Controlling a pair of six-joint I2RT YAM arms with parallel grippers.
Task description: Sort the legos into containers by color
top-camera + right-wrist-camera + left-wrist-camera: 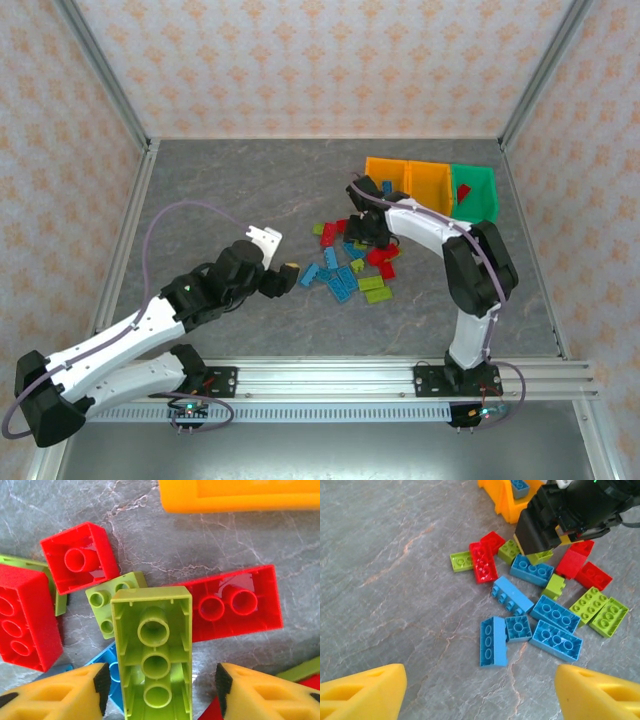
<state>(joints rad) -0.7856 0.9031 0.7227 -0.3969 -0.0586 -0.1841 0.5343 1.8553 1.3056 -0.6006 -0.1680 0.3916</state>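
**Risk:** you are risking a slip. The right gripper (161, 692) is straddling an upturned lime brick (151, 645) with a gap showing on one side, so you cannot tell whether the jaws are clamping it.

**Pose:** the right arm is reaching down over the legos (345, 280) lying on the surface (240, 190) near the containers (430, 166). The left gripper (480, 692) is hovering with its jaws apart.

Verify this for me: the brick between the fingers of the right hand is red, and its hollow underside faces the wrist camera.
One thing is wrong: the colour. The brick between the fingers of the right hand is lime green, not red. The right wrist view shows this, and its hollow underside does face that camera. The red bricks lie on the table beside it.
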